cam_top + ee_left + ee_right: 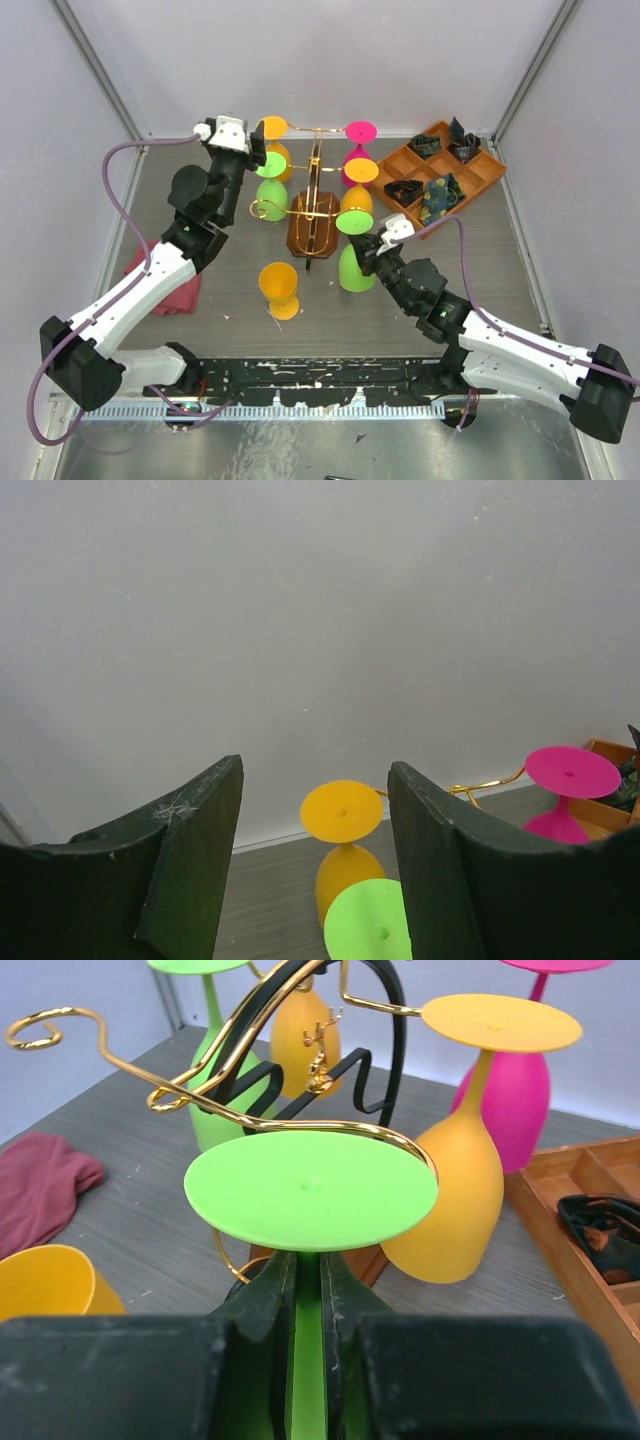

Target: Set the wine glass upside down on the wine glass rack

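Top view: right gripper (366,256) clamped on stem of upside-down green wine glass (353,270), just beside wooden base of wine glass rack (312,228). Left gripper (258,152) near hanging glasses (272,128). Orange tray (492,170), dark pieces (425,145) in several compartments.

Left wrist view: fingers (190,860) wide apart, nothing between.

Right wrist view: fingers (262,1310) pressed on green stem, round foot just beside gold wire arm.

Top view: we sit high, above and behind the arm bases, looking down on the whole table (250,330). Left wrist: we face the back wall (300,630) between its fingers (190,860), mostly wall in frame. Right wrist: we sit low and close, looking along the fingers past the green glass (310,1190) into the rack (313,225). All three share the rack's gold wire and the pink glass (570,775).
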